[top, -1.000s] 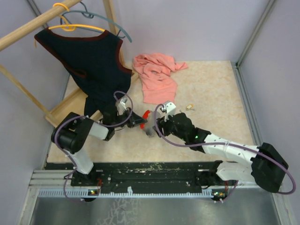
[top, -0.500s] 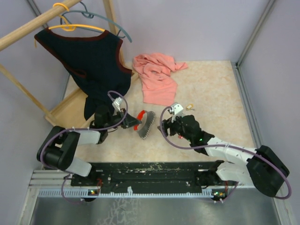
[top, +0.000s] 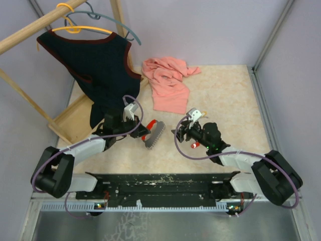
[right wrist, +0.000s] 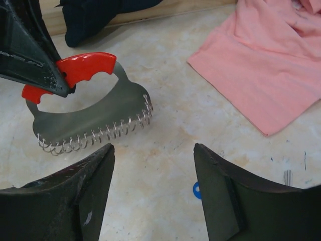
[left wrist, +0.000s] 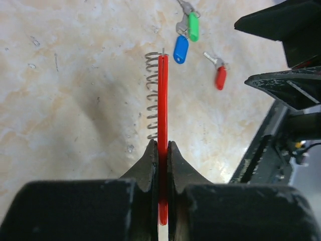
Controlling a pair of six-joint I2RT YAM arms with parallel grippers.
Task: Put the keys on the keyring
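Observation:
The keyring (top: pixel 153 132) is a grey metal plate with a red grip and a row of wire loops along one edge. My left gripper (top: pixel 139 131) is shut on the red grip (left wrist: pixel 163 100) and holds the keyring edge-on above the table. The right wrist view shows the whole plate (right wrist: pixel 90 118). Blue (left wrist: pixel 180 48), green (left wrist: pixel 193 26) and red (left wrist: pixel 220 77) keys lie on the table beyond it. My right gripper (top: pixel 181 131) is open and empty, right of the keyring. A bit of the blue key (right wrist: pixel 196 190) shows between its fingers. The pale yellow key is partly hidden.
A pink cloth (top: pixel 168 83) lies at the back centre and also shows in the right wrist view (right wrist: pixel 271 65). A dark vest (top: pixel 98 65) hangs from a wooden rack (top: pixel 75 118) at the back left. Walls close the table's sides.
My right gripper has drawn back to the right, away from the keyring. My left arm has risen a little and stretched out, still holding the keyring.

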